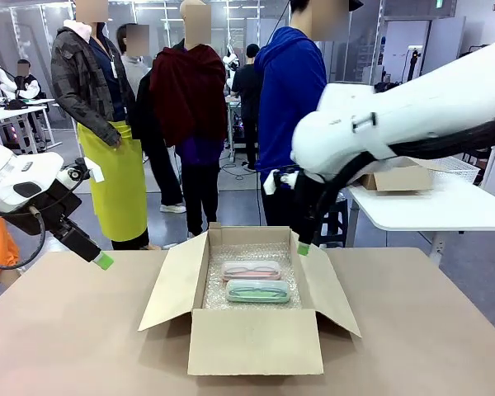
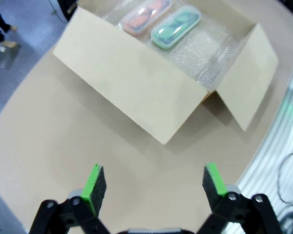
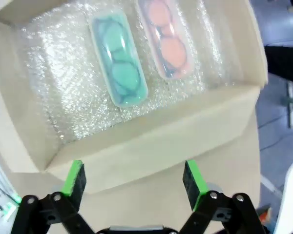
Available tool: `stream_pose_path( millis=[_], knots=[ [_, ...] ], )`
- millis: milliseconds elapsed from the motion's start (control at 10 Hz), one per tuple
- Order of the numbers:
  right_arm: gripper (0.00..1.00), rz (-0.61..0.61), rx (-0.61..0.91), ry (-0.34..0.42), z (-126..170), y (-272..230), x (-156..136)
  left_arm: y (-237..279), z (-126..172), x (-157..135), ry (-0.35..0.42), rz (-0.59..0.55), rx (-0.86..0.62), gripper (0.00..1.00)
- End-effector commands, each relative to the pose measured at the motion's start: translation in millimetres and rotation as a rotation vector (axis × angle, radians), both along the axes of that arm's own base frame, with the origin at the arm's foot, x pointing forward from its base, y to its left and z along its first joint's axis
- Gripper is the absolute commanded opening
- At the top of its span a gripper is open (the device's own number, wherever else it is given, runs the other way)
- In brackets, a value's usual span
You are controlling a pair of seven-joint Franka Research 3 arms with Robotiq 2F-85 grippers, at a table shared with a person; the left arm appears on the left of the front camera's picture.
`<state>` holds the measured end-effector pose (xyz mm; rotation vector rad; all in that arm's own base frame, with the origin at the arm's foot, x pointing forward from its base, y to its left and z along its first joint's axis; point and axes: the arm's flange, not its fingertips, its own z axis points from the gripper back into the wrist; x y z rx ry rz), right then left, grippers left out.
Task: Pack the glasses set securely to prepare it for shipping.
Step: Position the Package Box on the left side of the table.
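An open brown cardboard box (image 1: 254, 340) lined with bubble wrap stands mid-table. Inside it, side by side, lie the pale pink glasses case (image 1: 251, 270) and the mint green case (image 1: 258, 290). My left gripper (image 1: 103, 261) hovers over the table left of the box, open and empty. In its wrist view the left gripper (image 2: 154, 181) faces the box's side flap (image 2: 132, 87), with the pink case (image 2: 145, 15) and mint case (image 2: 176, 27) beyond. My right gripper (image 1: 304, 247) hangs open above the box's right flap. The right gripper (image 3: 133, 178) looks down on the mint case (image 3: 119, 57) and pink case (image 3: 165, 39).
All of the box's flaps stand open and splayed outward. The brown tabletop (image 1: 66, 338) spreads to either side of the box. Several people stand beyond the far edge. A white table (image 1: 429, 206) at the back right carries another cardboard box (image 1: 398, 177).
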<state>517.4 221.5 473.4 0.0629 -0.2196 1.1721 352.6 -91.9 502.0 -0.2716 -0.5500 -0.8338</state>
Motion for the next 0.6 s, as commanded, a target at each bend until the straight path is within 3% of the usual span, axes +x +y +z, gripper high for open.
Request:
stream_pose_path(
  millis=[0,200,500],
  knots=[
    [1.0,-0.132,0.079,-0.097,-5,-24,-50,2,0,-1,0.0,-0.009,-0.013,1.0],
    [1.0,-0.233,0.208,-0.168,9,-64,-96,2,0,-1,0.0,-0.009,-0.013,1.0],
    [1.0,-0.309,0.306,-0.157,12,-111,-155,2,0,-1,0.0,-0.009,-0.013,1.0]
  ],
)
